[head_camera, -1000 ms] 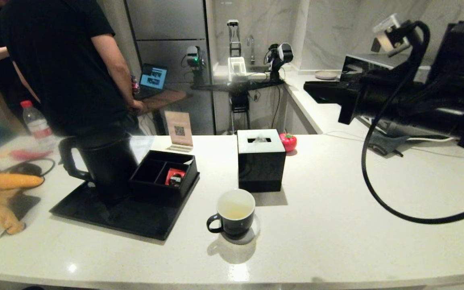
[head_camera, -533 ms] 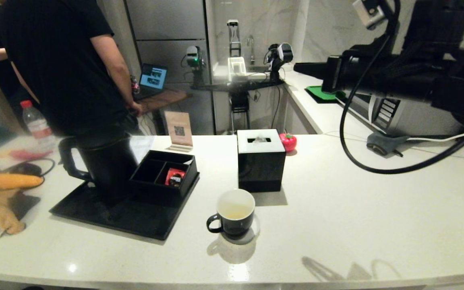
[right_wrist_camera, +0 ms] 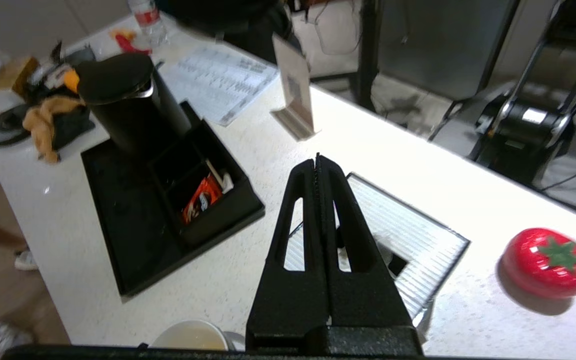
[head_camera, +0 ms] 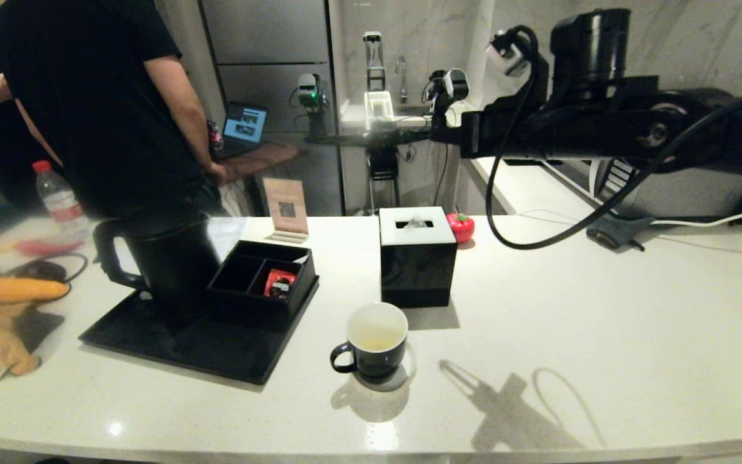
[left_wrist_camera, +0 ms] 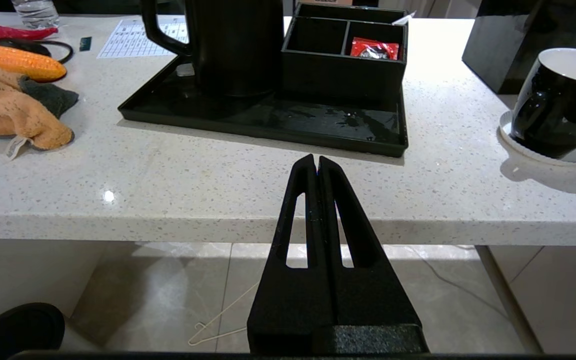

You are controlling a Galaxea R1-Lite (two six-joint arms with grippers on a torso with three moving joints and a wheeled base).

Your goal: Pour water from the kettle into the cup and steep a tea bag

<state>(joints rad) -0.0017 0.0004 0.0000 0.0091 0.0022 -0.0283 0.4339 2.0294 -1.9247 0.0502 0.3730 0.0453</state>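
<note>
- The tall matte-black electric kettle with a big loop handle stands upright at the back of a flat black tray, just beside a black divided box on the same tray
- A red packet lies in one compartment of that box; no tea bag can be made out
- The small glossy black mug with a white inside sits on a pale coaster on the white speckled counter, in front of a black cube tissue box
- A faintly yellowish liquid lies low in the mug
- The right gripper is held high above the counter, over the tissue box, jaws pressed together and empty
- The left gripper is held above counter height, at the counter's near edge, jaws together, holding nothing
- A red tomato-shaped timer stands just beside the tissue box
</note>
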